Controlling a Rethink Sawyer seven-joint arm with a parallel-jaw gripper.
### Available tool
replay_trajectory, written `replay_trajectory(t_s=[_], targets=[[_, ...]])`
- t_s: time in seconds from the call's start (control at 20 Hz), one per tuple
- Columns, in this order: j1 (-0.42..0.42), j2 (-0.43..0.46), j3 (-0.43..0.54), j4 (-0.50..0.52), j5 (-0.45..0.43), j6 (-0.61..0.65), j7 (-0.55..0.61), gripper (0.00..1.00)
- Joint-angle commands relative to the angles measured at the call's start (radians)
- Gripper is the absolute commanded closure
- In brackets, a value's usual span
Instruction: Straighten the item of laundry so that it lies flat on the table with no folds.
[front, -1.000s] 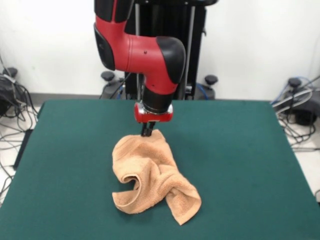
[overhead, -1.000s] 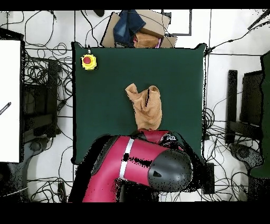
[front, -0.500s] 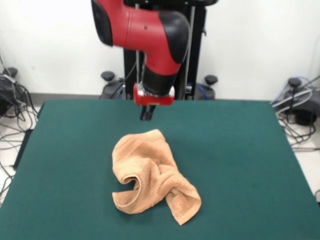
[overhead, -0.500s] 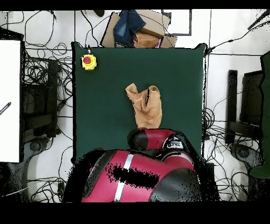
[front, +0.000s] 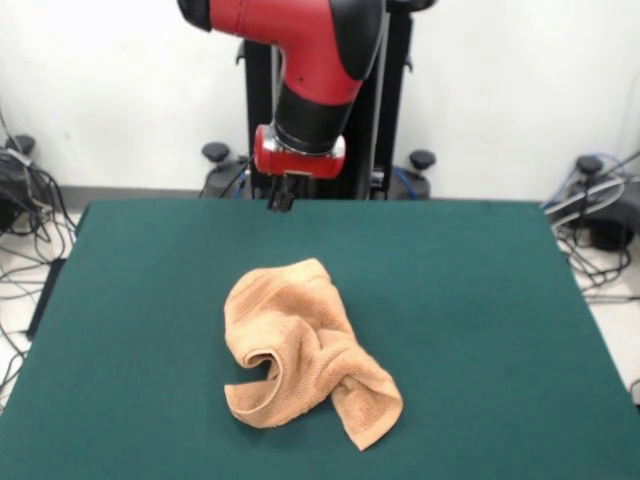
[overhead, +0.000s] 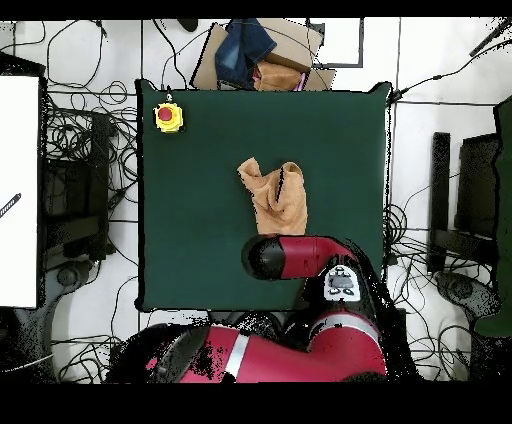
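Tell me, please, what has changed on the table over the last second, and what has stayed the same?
The gripper has risen off the towel's far corner, where its tips were a second ago; it now hangs clear of the cloth. The towel stays crumpled with its folds unchanged, as does the yellow button box.

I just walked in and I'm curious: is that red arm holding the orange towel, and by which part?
No, it holds nothing. The gripper hangs clear above the towel, which lies crumpled on the table.

Open green table (front: 480, 300) is lying all around the crumpled towel (front: 305, 350) at frame centre. In the overhead view, a yellow box with a red button (overhead: 168, 117) is occupying the table's upper-left corner.
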Motion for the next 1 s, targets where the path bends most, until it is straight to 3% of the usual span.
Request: replay_trajectory(t_s=[0.05,0.7,0.75,1.0], targets=[[0.013,-0.008,0.125,0.034,0.025,-0.001,0.119,1.00],[0.006,0.032,0.127,0.026,0.004,-0.067,0.129,1.00],[0.000,0.029,0.139,0.021,-0.013,-0.018,0.081,0.00],[0.007,0.032,0.128,0.026,-0.010,-0.040,0.102,0.00]])
